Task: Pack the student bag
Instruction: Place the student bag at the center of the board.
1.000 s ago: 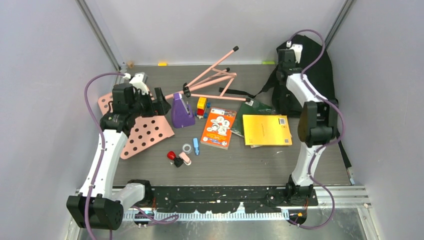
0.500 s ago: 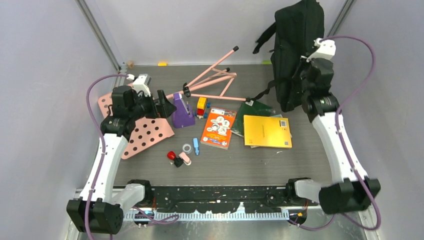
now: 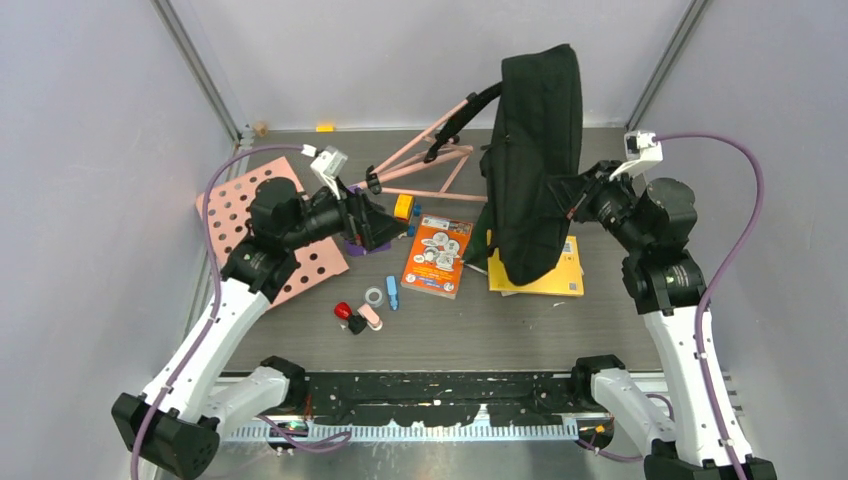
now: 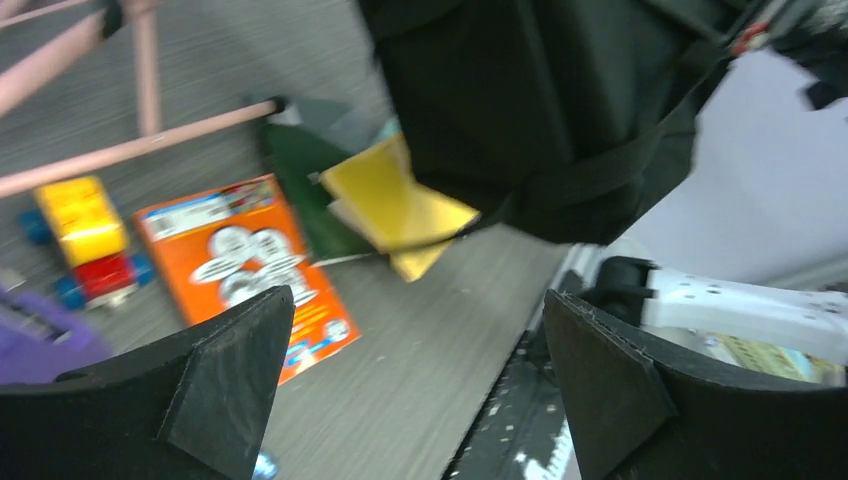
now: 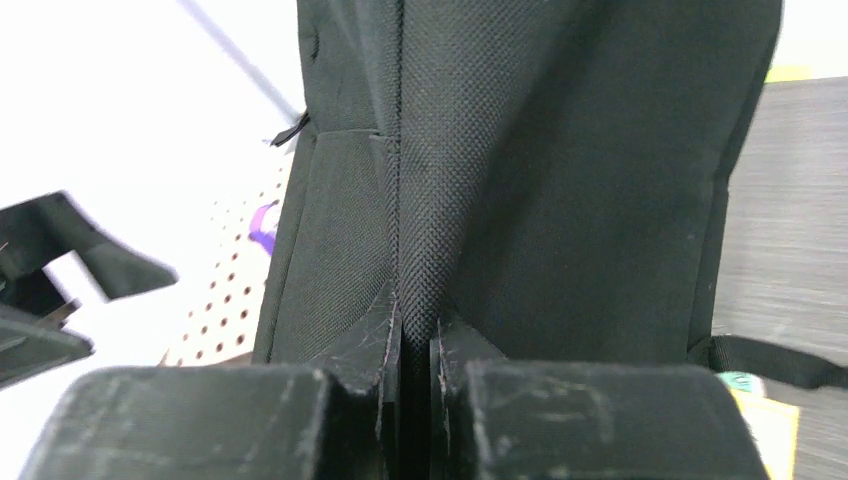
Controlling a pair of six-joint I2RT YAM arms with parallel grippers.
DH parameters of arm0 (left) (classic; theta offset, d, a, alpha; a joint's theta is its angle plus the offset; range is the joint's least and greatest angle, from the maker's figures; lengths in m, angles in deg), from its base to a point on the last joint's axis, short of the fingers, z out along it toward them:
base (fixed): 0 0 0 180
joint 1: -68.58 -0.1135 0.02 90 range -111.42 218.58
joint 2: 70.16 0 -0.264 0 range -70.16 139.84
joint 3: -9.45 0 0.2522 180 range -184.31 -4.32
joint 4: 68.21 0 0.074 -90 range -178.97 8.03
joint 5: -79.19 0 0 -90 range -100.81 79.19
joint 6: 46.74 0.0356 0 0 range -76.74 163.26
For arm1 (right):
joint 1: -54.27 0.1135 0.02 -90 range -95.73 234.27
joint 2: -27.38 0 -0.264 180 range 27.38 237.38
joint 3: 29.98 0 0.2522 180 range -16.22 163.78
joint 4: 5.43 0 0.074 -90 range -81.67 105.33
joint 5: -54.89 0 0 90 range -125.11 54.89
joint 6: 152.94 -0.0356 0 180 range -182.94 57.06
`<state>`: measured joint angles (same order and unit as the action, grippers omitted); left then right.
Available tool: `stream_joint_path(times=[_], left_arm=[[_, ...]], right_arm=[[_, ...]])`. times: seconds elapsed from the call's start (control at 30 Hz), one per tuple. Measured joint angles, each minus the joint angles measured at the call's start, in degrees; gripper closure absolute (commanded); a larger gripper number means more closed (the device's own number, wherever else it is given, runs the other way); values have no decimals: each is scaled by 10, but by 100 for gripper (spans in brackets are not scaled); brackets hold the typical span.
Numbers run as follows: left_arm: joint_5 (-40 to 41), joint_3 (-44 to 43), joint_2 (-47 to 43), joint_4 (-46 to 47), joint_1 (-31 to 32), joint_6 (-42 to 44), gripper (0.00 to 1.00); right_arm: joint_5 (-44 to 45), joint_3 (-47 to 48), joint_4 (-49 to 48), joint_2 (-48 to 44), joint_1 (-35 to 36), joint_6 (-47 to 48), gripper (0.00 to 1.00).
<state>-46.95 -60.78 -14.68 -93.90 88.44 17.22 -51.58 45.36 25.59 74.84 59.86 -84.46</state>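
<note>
1. The large black soft fabric backpack, earlier slumped in the far right corner of the desk and then raised there, now hangs in the air over the middle right. Its lower end covers part of the yellow paperback book.
2. The right arm, earlier stretched to that corner, has swung inward, jaws pinched on the backpack's fabric.
3. The left arm, earlier above the pink perforated board, has reached rightward. Its jaws now hide most of the purple plastic object, and the board's far part is uncovered.
</note>
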Motion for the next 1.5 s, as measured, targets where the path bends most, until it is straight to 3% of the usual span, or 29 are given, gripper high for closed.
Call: stream_joint_path(times=[0.33,0.77,0.87,1.03,1.07,1.1,1.13,1.17,1.2,1.23,1.27,1.33,1.4,1.5], left_arm=[[12,-58,83,144,118,-118,2],[65,-71,181,226,142,-200,4],[68,-77,196,241,147,-208,28],[59,-95,221,259,155,-223,93],[56,-95,224,260,155,-222,100],[54,-95,226,261,155,-223,100],[53,-95,227,262,155,-224,100],[53,-94,227,263,155,-224,100],[53,-92,225,263,155,-224,100],[55,-89,224,264,155,-224,100],[59,-84,219,265,155,-224,100],[71,-68,202,263,160,-224,100],[90,-54,175,249,174,-217,100],[133,-46,134,215,211,-199,100]], right_arm=[[-191,-3,37,-32,1,-64,100],[-325,-3,54,-29,5,-77,100],[-337,-3,57,-18,5,-72,100],[-336,-3,81,15,14,-50,100],[-332,-3,86,22,17,-46,100],[-327,-3,90,26,19,-42,99],[-316,-2,94,30,23,-38,96],[-302,0,104,34,25,-35,87],[-286,3,113,37,27,-32,70],[-261,12,128,40,29,-29,61],[-252,16,134,42,32,-28,44],[-208,35,155,48,36,-24,25],[-159,58,165,61,34,-12,15],[-123,76,176,73,34,-5,11]])
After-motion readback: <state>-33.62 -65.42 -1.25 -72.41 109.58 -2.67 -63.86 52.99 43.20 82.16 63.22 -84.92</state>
